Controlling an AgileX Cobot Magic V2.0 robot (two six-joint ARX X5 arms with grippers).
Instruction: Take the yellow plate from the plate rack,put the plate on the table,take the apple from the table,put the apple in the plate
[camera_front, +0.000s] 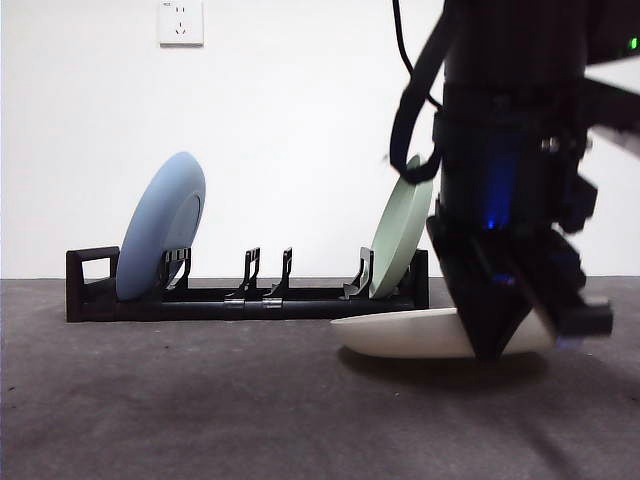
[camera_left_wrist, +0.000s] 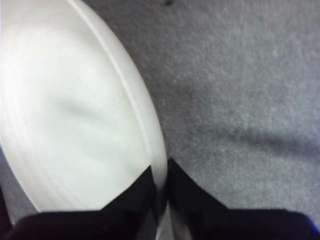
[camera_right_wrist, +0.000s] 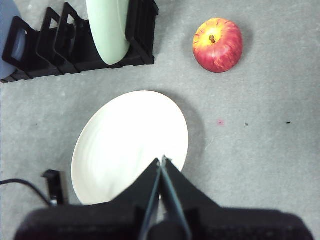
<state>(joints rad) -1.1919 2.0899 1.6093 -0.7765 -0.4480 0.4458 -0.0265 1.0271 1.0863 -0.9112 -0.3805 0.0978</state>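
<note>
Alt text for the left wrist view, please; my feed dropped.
The left gripper is shut on the rim of the yellow plate, which fills half of the blurred view. The grey table shows beyond it.

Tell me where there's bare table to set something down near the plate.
Bare table lies past the yellow plate, on the apple side, and in front of the plate rack toward its handle end. The strip between rack and plate is tight, and so is the plate rim where the left end effector grips.

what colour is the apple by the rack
Red with yellow streaks near the stem; the apple shows best in the right wrist view.
</note>
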